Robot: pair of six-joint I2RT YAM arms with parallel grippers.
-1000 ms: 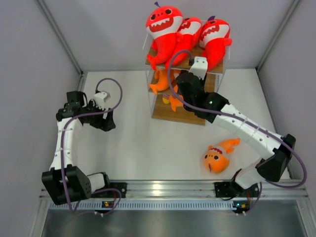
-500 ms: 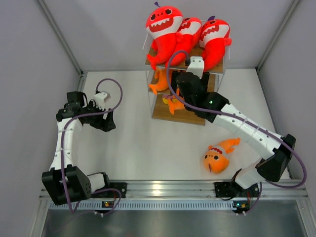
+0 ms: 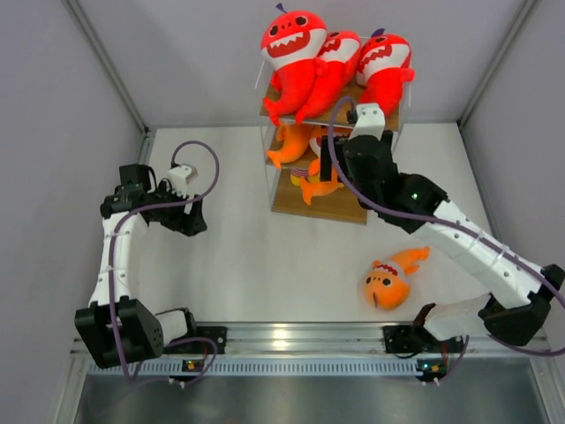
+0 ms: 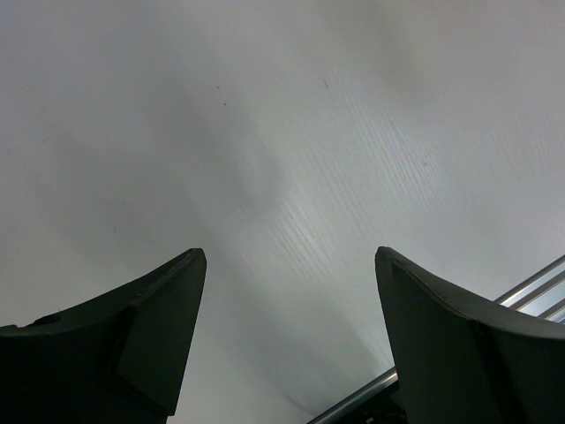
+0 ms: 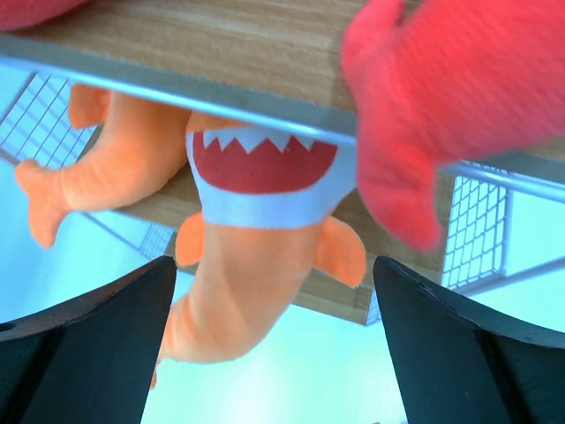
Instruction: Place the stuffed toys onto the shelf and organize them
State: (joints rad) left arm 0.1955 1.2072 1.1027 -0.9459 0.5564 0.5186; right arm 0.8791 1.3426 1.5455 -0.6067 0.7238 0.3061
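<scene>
The shelf [image 3: 340, 210] stands at the back of the table. Three red sharks [image 3: 294, 44] [image 3: 333, 60] [image 3: 385, 69] lie on its top board [image 5: 221, 44]. Under that board lie two orange fish, one [image 3: 287, 141] [image 5: 106, 168] on the left and one [image 3: 316, 185] [image 5: 256, 256] with its toothy mouth up and its tail hanging out over the edge. My right gripper [image 3: 328, 166] [image 5: 274, 353] is open right in front of that fish, whose tail hangs beyond the fingers without touching them. A third orange fish [image 3: 388, 283] lies on the table. My left gripper [image 3: 190, 216] [image 4: 290, 300] is open over bare table.
A red shark's tail [image 5: 424, 115] droops over the top board's edge, above my right fingers. The shelf's wire mesh sides [image 5: 477, 221] flank the boards. Grey walls close in the white table, and a metal rail [image 3: 282, 336] runs along its near edge.
My right gripper has opened and drawn back to the right from the shelf, leaving the orange fish on its board. The left arm has not moved.
</scene>
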